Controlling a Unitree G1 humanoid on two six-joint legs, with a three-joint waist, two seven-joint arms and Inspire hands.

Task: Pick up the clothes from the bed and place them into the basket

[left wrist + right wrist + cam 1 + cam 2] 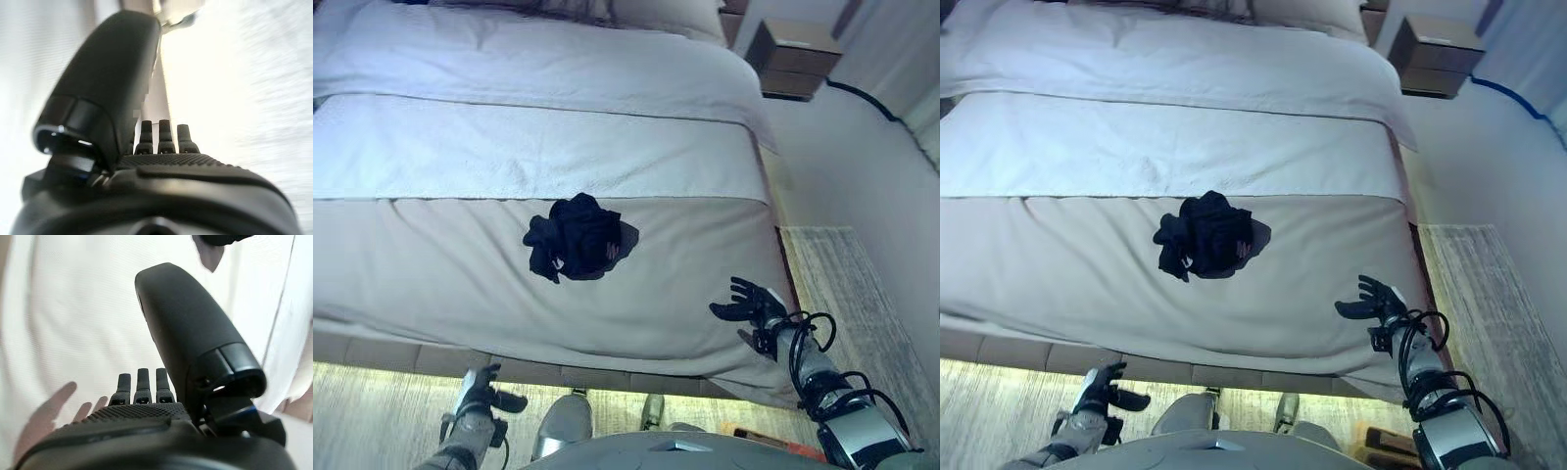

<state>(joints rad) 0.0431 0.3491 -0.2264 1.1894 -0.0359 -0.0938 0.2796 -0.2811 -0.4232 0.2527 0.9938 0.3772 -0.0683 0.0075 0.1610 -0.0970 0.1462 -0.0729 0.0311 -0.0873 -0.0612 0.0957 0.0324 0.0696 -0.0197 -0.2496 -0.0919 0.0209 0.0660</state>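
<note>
A crumpled heap of black clothes (pixel 578 238) lies on the beige bed cover (pixel 431 264), near the middle of the bed's foot end; it also shows in the right eye view (pixel 1206 235). My right hand (pixel 751 304) is open and empty over the bed's near right corner, to the right of the clothes and apart from them. Its straight fingers (pixel 139 384) show in the right wrist view above the cover. My left hand (pixel 480 397) is open and empty, low by the bed's front edge on the left. Its fingers (pixel 164 134) show straight in the left wrist view.
The bed has a white blanket (pixel 538 147) across its middle and pillows at the head. A brown nightstand (pixel 793 59) stands at the back right. A pale rug (pixel 857 304) lies on the floor to the bed's right. A pale rug also (pixel 372 411) runs before the bed.
</note>
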